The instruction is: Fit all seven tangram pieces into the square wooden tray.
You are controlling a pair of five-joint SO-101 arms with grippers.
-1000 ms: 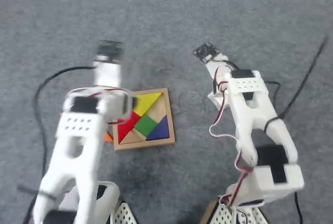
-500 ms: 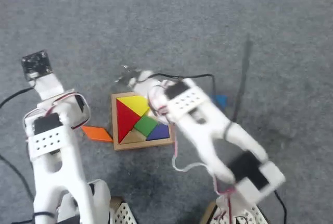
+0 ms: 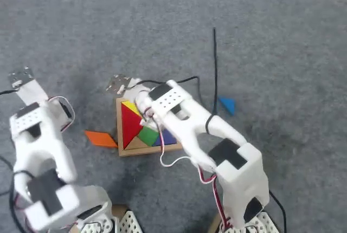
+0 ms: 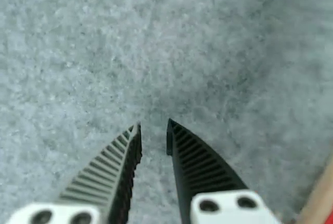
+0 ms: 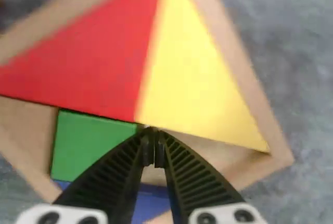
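Note:
The square wooden tray [image 3: 147, 150] lies mid-table, holding a red triangle [image 3: 129, 125], a yellow triangle [image 3: 132, 106], a green square [image 3: 148, 134] and a blue piece [image 3: 169, 138]. My right arm [image 3: 172, 103] stretches over it. In the right wrist view my right gripper [image 5: 152, 138] is shut and empty, its tips just above where the red triangle [image 5: 99, 67], yellow triangle [image 5: 192, 88] and green square [image 5: 83, 140] meet. An orange parallelogram [image 3: 101, 138] lies left of the tray, and a small blue triangle [image 3: 226, 104] to its right. My left gripper [image 4: 153, 126] hangs slightly open over bare carpet.
Grey carpet covers the table. My left arm [image 3: 38, 130] stands well left of the tray, whose rim [image 4: 318, 203] shows at the edge of the left wrist view. A black cable [image 3: 214, 65] runs up the carpet behind the right arm.
My right arm swung from the right side across to above the tray. My left arm pulled away from the tray to the far left, uncovering the orange parallelogram.

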